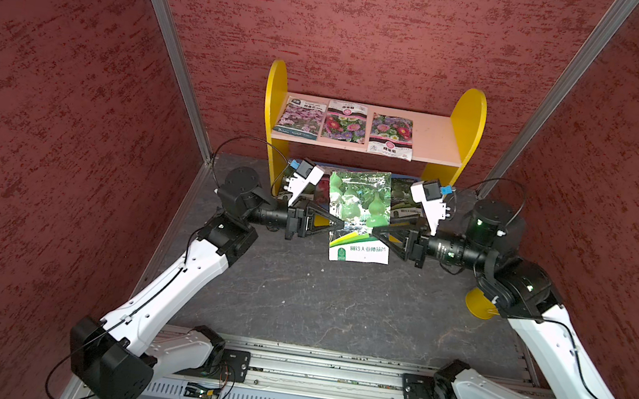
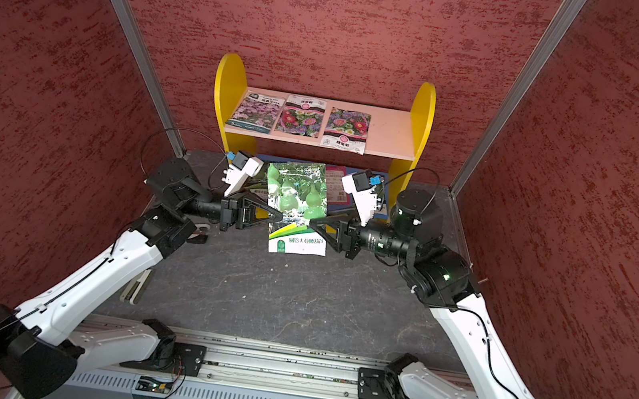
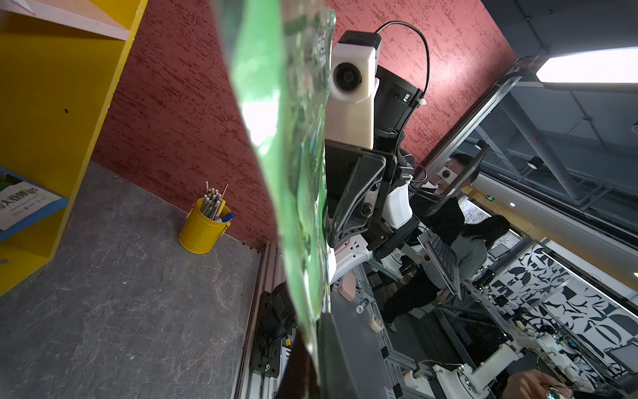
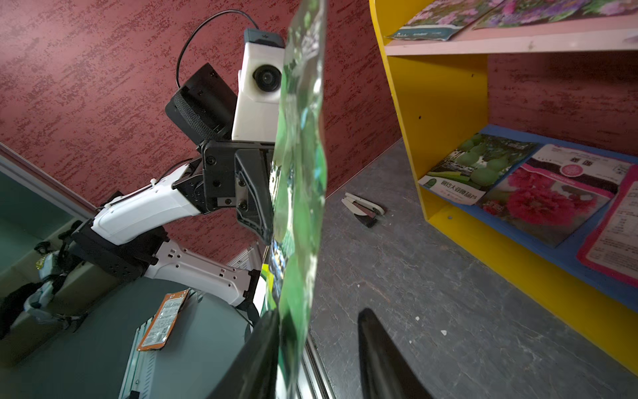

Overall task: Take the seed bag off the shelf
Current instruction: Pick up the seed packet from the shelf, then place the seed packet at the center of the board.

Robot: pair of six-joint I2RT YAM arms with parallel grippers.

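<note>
The left gripper (image 1: 341,225) is closed firmly on the left long edge of the seed bag (image 1: 359,201). In the left wrist view the shiny foil goes straight in between its two dark fingers (image 3: 345,366). Opposite to it, the right gripper (image 1: 374,231) has its jaws apart. In the right wrist view the right edge of the bag stands between them, lying against one finger (image 4: 255,355), while the other finger (image 4: 383,352) is clearly free of it, so I judge that this side has no real hold yet. The bag therefore lies directly between the two grippers, in the air in front of the shelf (image 1: 469,115) and above the table (image 1: 316,305), with its printed face turned toward the robot's base. Its long axis runs up and down, across the line on which the two grippers meet, and its white end points down. Seen from above, its upper end covers a part of the blue lower board, but both wrist views show it apart from the shelf. Both arms are equally near, yet only the left one carries it. I think the next move turns on this: either the right jaws close on the edge between them, or the left arm alone draws the bag toward the base.
</note>
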